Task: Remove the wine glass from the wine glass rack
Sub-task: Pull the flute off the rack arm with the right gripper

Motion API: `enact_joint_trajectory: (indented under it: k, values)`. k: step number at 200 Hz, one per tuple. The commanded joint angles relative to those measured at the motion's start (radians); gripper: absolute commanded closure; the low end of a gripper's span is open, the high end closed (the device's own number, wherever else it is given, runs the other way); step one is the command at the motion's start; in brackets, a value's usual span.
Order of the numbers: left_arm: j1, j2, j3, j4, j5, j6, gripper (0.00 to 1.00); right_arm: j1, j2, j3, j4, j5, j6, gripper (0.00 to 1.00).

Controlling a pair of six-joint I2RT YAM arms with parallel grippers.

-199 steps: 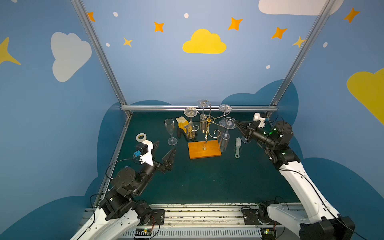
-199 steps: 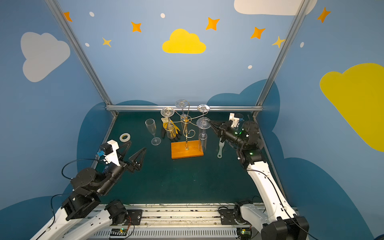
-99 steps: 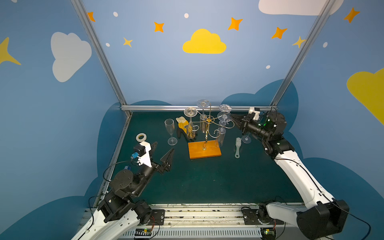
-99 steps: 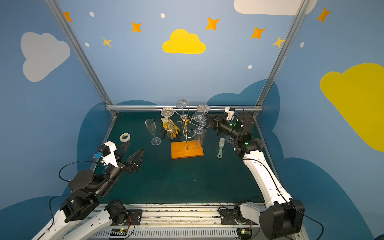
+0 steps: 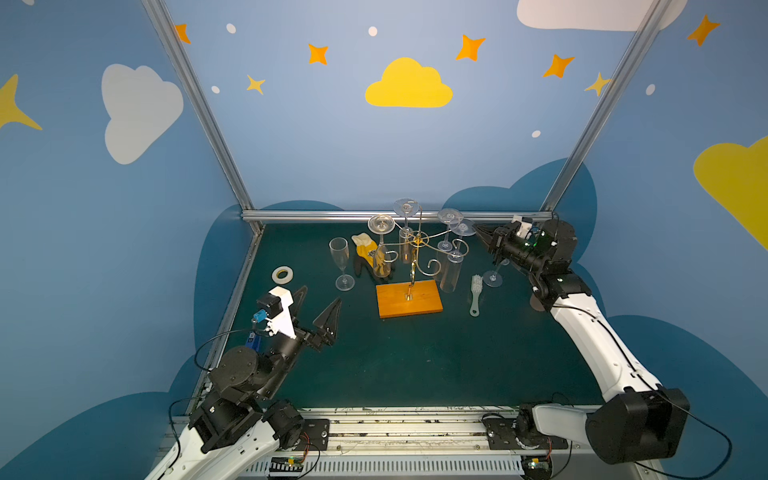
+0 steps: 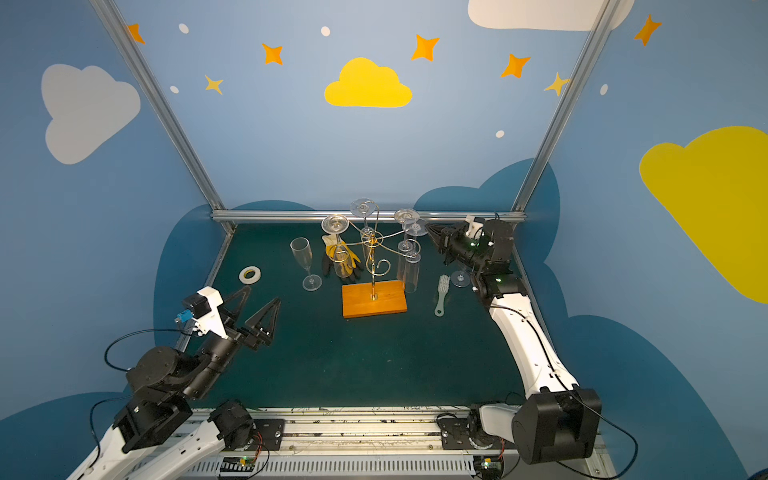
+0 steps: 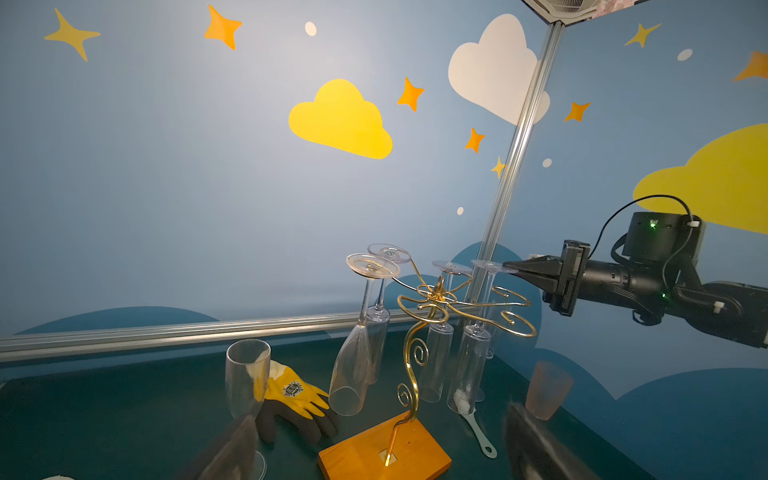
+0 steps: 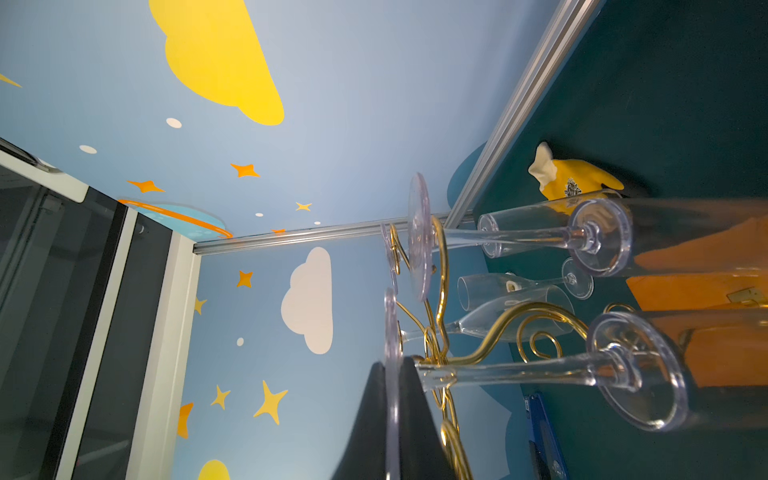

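Note:
The wine glass rack (image 5: 409, 300) (image 6: 374, 299) is a gold wire stand on an orange wooden base, mid-table in both top views. Several clear glasses hang upside down from its arms. My right gripper (image 5: 478, 229) (image 8: 391, 374) is shut on the flat foot of the rightmost hanging wine glass (image 5: 462, 227) (image 8: 519, 368), pinching the disc edge-on. That glass's stem still sits in a gold curl. My left gripper (image 5: 321, 295) (image 6: 262, 294) stands open and empty near the table's left front, well away from the rack.
An upright flute (image 5: 341, 262), a yellow and black glove (image 5: 365, 251) and a tape roll (image 5: 282, 274) lie left of the rack. A brush (image 5: 476, 295) and another upright glass (image 5: 493, 279) are to its right. A pink cup (image 7: 546, 388) stands by the right arm.
My right gripper has risen and drawn back a little, lifting the pinched foot of the rightmost glass with it. The left arm has barely moved.

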Motion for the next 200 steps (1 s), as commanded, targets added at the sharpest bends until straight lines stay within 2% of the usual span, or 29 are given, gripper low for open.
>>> enact_joint_trajectory:
  k: [1,125,200]
  values:
    - [0.004,-0.002,-0.002,0.001,-0.014,0.005,0.09,-0.016,-0.032,0.011,0.019,0.005,0.006,1.0]
    - [0.004,0.015,0.012,0.008,-0.002,0.003,0.09,-0.127,-0.188,-0.088,-0.032,-0.028,-0.009,1.0]
    - [0.004,0.054,0.039,0.03,0.043,-0.026,0.09,-0.159,-0.241,-0.074,-0.05,-0.046,-0.06,1.0]
